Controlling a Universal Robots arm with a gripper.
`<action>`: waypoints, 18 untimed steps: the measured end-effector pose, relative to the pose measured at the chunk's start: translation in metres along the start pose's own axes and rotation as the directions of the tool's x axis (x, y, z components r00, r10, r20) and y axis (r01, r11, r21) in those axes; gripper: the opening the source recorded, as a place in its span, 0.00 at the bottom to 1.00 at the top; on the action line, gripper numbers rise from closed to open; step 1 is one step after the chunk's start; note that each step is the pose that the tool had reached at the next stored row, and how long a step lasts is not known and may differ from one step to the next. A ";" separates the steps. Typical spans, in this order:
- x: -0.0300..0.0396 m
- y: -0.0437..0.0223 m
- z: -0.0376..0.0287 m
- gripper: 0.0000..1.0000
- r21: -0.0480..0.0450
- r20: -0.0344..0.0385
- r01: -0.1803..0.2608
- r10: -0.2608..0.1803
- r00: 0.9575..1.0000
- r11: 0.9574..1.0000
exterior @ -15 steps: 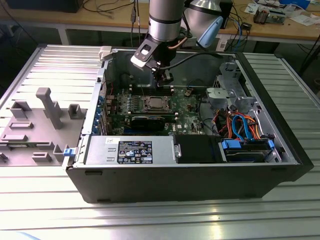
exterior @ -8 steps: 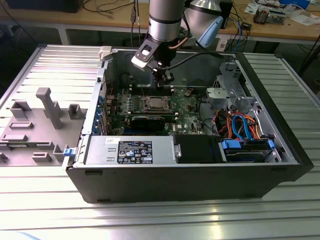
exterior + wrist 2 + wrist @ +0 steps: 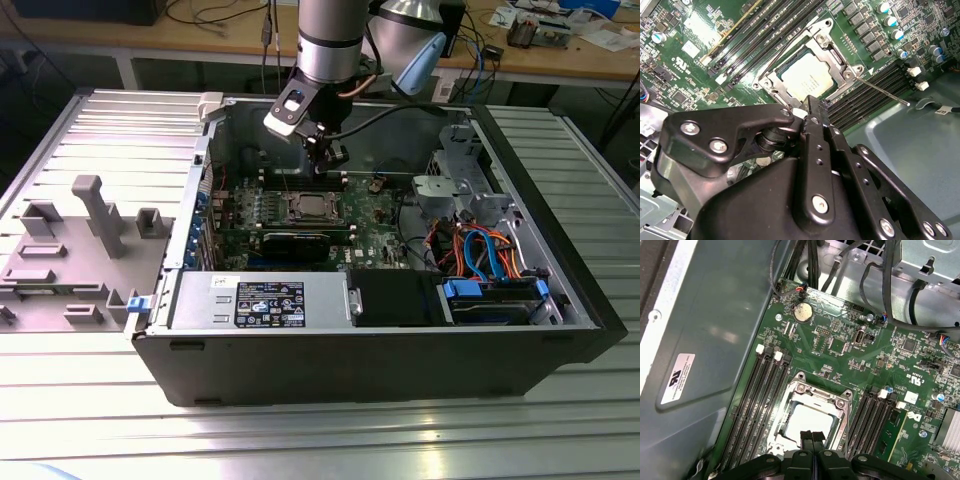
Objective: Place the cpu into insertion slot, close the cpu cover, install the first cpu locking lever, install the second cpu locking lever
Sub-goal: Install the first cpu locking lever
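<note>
Closest in is the gripper (image 3: 812,105), its black fingers pressed together with nothing between them. Just past the tips in both wrist views lies the cpu (image 3: 807,79), seated in the insertion slot (image 3: 305,207). The cpu cover (image 3: 834,51) is flat over it, and the silver top shows through the window. I cannot tell whether the tips touch the frame. A thin locking lever (image 3: 882,91) juts from one socket corner (unlatched, I'd judge). Its long axis runs across the memory slots (image 3: 867,95) toward the case wall. In the exterior view the gripper hangs over the green board (image 3: 840,347), just behind the socket.
</note>
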State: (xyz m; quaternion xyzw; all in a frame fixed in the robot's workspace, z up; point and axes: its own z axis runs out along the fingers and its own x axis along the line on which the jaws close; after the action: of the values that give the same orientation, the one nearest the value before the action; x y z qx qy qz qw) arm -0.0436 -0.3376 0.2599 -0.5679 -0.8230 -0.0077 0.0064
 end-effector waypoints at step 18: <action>0.0000 0.0000 0.0000 0.11 0.001 0.000 0.070 -0.070 0.998 0.998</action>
State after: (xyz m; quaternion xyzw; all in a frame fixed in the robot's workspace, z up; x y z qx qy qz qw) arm -0.0436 -0.3376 0.2600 -0.5386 -0.8425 -0.0075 0.0067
